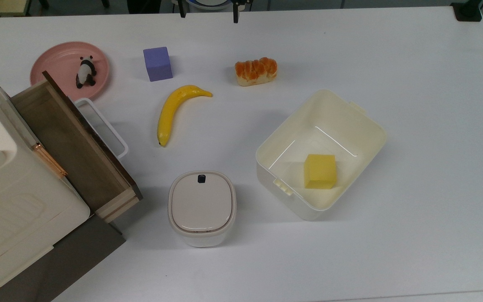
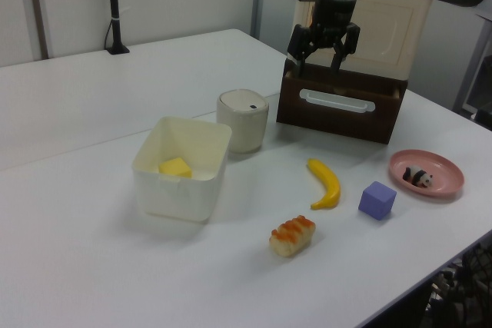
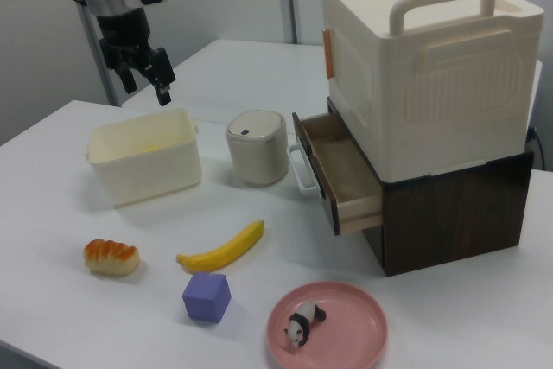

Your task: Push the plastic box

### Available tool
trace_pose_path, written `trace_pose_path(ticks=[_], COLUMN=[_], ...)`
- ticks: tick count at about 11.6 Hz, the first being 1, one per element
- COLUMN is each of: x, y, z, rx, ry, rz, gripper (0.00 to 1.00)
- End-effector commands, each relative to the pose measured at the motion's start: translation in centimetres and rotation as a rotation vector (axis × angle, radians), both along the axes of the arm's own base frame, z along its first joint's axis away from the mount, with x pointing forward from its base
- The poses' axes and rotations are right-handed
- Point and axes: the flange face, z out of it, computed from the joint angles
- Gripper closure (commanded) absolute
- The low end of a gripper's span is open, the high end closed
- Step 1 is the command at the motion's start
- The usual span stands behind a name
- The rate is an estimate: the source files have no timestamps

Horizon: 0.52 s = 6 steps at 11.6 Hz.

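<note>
The plastic box (image 1: 337, 111) is a cream-white open tub on the white table, at the top view's right of centre, turned at an angle. A yellow cube (image 1: 320, 171) lies inside it. The left view shows the plastic box (image 2: 184, 186) at centre left, and the right view shows the plastic box (image 3: 143, 166) at its left. My gripper (image 2: 316, 61) hangs open and empty high above the table. In the right view the gripper (image 3: 147, 86) is above and behind the box, well apart from it.
A lidded bin (image 1: 201, 207) stands left of the box in the top view. A banana (image 1: 174, 110), a bread loaf (image 1: 256, 71), a purple cube (image 1: 157, 63) and a pink plate (image 1: 55, 61) with a panda figure lie further off. The cabinet's drawer (image 1: 74, 142) is pulled open.
</note>
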Motion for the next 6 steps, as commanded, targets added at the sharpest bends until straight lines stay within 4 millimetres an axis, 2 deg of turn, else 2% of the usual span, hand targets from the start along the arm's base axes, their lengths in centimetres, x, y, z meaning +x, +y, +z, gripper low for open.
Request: trace_pose_path(ticks=[1, 6], x=[-0.94, -0.95], y=[0.13, 0.22], z=[-0.09, -0.09], rx=[0.021, 0.021], ry=[-0.006, -0.006], rz=[-0.017, -0.01], gripper=[0.0, 0.0])
